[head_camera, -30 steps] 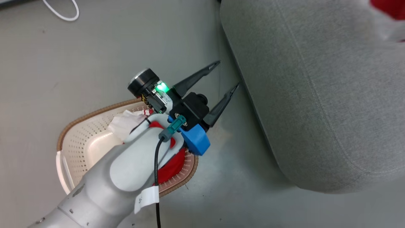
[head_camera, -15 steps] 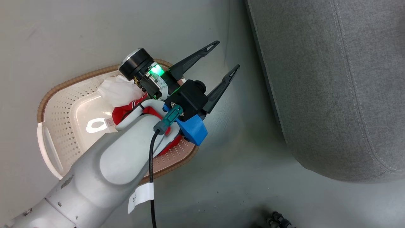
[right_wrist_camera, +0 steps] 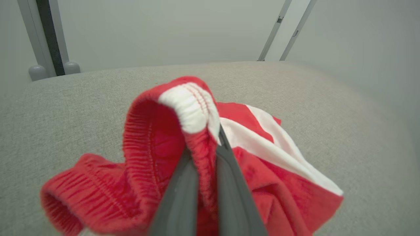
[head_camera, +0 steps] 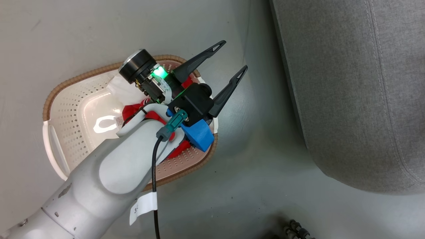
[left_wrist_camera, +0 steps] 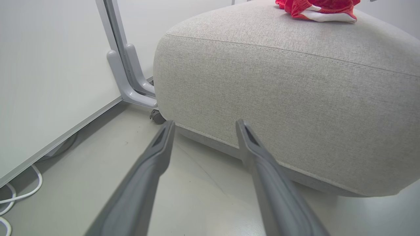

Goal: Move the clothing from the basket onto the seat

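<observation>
In the head view the cream basket stands on the floor at the left. A red garment with white trim lies in it, mostly hidden under my left forearm. My left gripper hovers open and empty above the basket's right rim, pointing toward the grey seat. The left wrist view looks between the open fingers of that gripper at the seat's side, with a second red garment lying on top. My right gripper is shut on that garment at its elastic cuff, over the seat cushion.
A white panel and a grey frame foot with a caster stand left of the seat. A white cable loops on the floor beside them. A dark ribbed object shows at the head view's bottom edge.
The head camera has swung, so the basket now shows more fully and the seat sits further right. My left gripper stays open over the basket's rim.
</observation>
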You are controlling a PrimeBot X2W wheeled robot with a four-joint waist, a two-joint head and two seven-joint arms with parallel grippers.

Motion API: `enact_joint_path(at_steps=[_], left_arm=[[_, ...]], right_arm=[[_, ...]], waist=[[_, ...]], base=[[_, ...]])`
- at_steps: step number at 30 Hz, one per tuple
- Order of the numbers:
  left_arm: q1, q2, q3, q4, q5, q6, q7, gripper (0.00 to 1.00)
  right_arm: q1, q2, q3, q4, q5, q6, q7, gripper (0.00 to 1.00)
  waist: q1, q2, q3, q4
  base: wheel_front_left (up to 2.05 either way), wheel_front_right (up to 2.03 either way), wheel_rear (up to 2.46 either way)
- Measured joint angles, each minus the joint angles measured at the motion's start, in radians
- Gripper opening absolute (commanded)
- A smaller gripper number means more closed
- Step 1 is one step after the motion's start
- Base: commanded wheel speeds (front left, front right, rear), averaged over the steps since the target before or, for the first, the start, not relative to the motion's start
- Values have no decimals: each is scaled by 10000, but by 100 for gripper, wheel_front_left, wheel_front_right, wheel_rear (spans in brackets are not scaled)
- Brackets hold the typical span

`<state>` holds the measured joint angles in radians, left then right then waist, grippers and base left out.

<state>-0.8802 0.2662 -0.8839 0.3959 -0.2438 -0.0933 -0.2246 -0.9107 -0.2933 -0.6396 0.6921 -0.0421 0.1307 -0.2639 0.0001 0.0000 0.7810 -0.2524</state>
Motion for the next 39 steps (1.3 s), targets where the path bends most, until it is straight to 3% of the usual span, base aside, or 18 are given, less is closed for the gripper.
enact_joint_path(at_steps=[1, 2, 3, 10, 19, 30, 39], left_arm=[[0, 2, -2, 0, -17, 4, 0, 100], [0, 2, -2, 10, -25, 19, -2, 100], [-1, -2, -2, 23, -31, 42, -2, 100], [68, -205, -2, 257, -217, 90, -182, 100], [878, -541, 397, 740, -727, 268, -368, 100], [2744, -754, 2742, -259, -825, 757, -376, 100], [4289, -1162, 4800, -826, -274, 709, -382, 100]], right_arm=[[30, 19, 15, 121, -12, 0, 0, 7], [50, 25, 8, 138, -13, 0, 0, 40], [67, 27, -42, 117, 4, 0, 0, 99], [1182, 176, 115, -608, 458, 0, -2, 100], [3616, 752, 1572, -2867, 681, 0, -2, 100], [4963, 1193, 3662, -4301, 819, 0, -2, 100], [5530, 1567, 4999, -4742, 995, 0, 0, 100]], waist=[[0, 0, -9, 6], [-1, 0, -30, 10], [-1, 0, -62, 10], [-1, 0, -631, 14], [-2, 1, -2049, -28], [-3, 0, -4070, 508], [-3, 1, -5289, 1527]], base=[[0, 0, 0], [0, 0, 0], [0, 0, 0], [0, 0, 0], [0, 0, 0], [0, 0, 0], [0, 0, 0]])
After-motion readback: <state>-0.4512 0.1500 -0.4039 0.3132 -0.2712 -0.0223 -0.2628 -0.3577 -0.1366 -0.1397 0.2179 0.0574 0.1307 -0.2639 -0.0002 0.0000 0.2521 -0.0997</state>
